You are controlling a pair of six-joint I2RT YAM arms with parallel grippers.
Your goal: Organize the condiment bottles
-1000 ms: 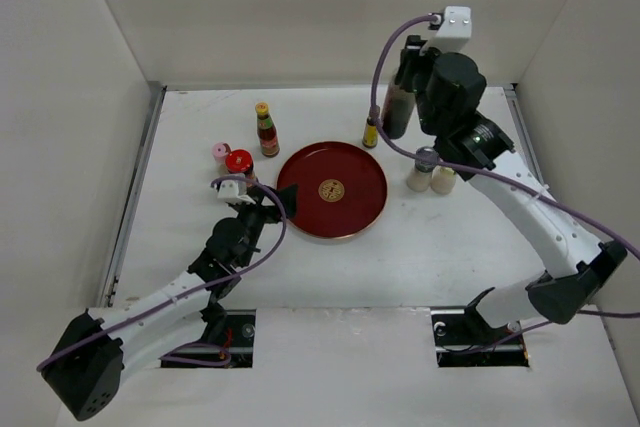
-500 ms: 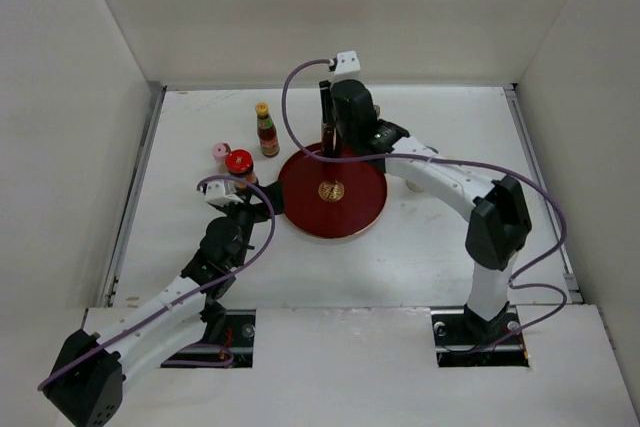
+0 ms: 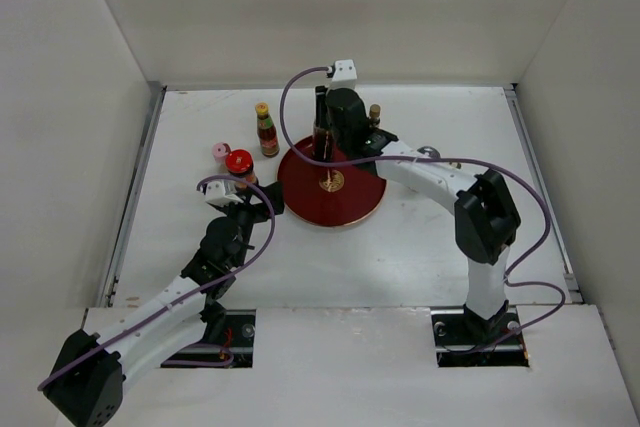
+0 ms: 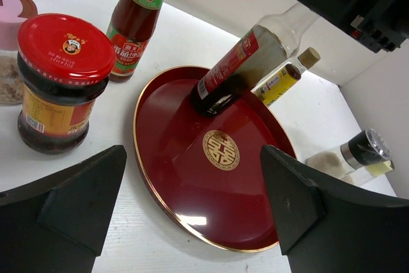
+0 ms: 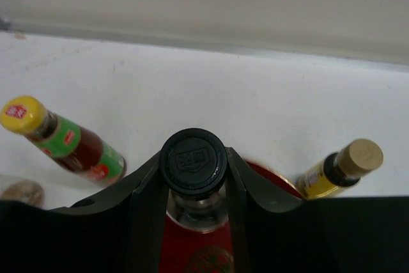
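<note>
Setting the tall bottle [image 4: 238,67] onto the tray [image 4: 192,187] looks like the step in hand. The right tool [image 5: 193,187] is clenched on the bottle's neck just under the black cap, one finger on each side. The base sits at the far-left part of the tray, inside the gold rim; whether it bears fully on the tray or hangs a hair above, I cannot tell.

The bottle's long axis runs near vertical, cap up and base down. The slant seen from the left wrist seems to come mostly from that camera's own tilt, since the sauce bottle [image 4: 134,27] and the amber bottle [image 4: 281,81] lean much the same way.

The next move likely calls for seating the base flat, letting the fingers part, and lifting straight up so the cap is not dragged and this tall, narrow bottle does not tip.

The left tool [image 3: 257,199] is released, jaws spread wide, well above the table just beside the red-lidded jar [image 4: 61,81], which stands off the tray.
</note>
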